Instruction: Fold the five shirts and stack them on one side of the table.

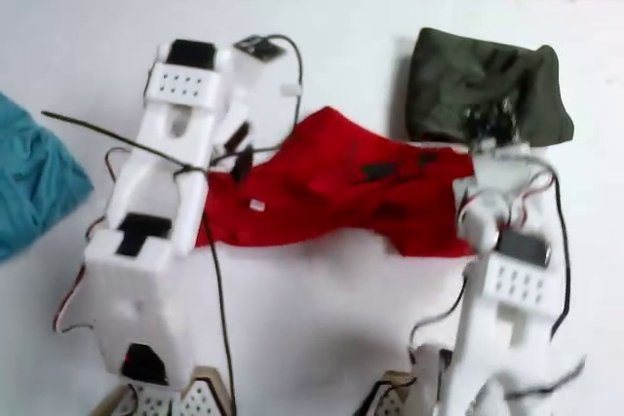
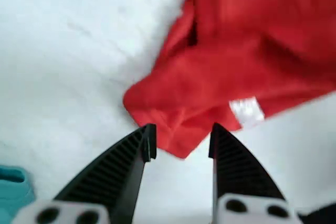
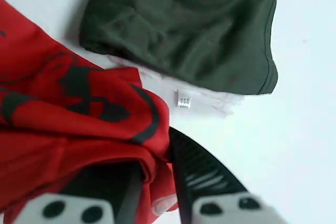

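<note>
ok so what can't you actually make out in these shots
teal shirt: cut off by the high view's left edge.
white cloth: right wrist view, mostly under the dark green shirt; can't tell what it is.
right gripper: right wrist view, the red shirt drapes over it, so its grip is unclear.

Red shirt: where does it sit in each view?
High view: red shirt mid-table, between both arms.
Left wrist view: its corner at the left gripper's open tips.
Right wrist view: pinched in the right gripper, beside the green shirt.
Shared landmark: the white table.
</note>
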You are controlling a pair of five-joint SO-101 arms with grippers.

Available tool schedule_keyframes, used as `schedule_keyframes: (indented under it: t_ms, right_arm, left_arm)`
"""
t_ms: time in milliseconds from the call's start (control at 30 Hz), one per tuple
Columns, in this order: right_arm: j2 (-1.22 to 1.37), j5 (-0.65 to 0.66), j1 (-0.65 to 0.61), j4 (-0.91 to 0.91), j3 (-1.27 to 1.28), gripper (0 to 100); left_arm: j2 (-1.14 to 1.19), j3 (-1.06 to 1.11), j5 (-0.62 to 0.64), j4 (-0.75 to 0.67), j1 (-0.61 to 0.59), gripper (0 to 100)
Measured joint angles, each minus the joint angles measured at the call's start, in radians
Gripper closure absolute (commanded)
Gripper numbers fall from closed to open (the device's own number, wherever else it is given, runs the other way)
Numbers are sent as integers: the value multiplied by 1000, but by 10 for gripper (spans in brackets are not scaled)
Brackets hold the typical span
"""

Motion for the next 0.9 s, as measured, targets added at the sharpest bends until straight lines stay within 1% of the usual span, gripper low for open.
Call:
schedule_keyframes:
  t_ms: [67,133,233,333,433,567,633,767,900]
  right_arm:
    - [114,0,0,0,-83,981]
    - [213,0,0,0,-147,981]
    - [316,0,0,9,-209,981]
    - [373,0,0,11,-249,981]
    - [404,0,0,11,-285,981]
    - [407,0,0,11,-293,981]
    - [408,0,0,11,-293,981]
    - [408,0,0,12,-293,981]
    - [408,0,0,37,-293,981]
  left_arm:
    - [-35,95,-63,-20,-3,812]
    - [-43,176,-98,-64,-3,812]
    - [-43,239,-115,-152,6,811]
    - [-43,250,-115,-207,8,810]
    - [-43,255,-115,-249,8,810]
    - [-43,255,-114,-341,8,809]
    - [-43,255,-92,-382,8,809]
    - [-37,255,-86,-427,8,809]
    - [32,255,-86,-446,6,811]
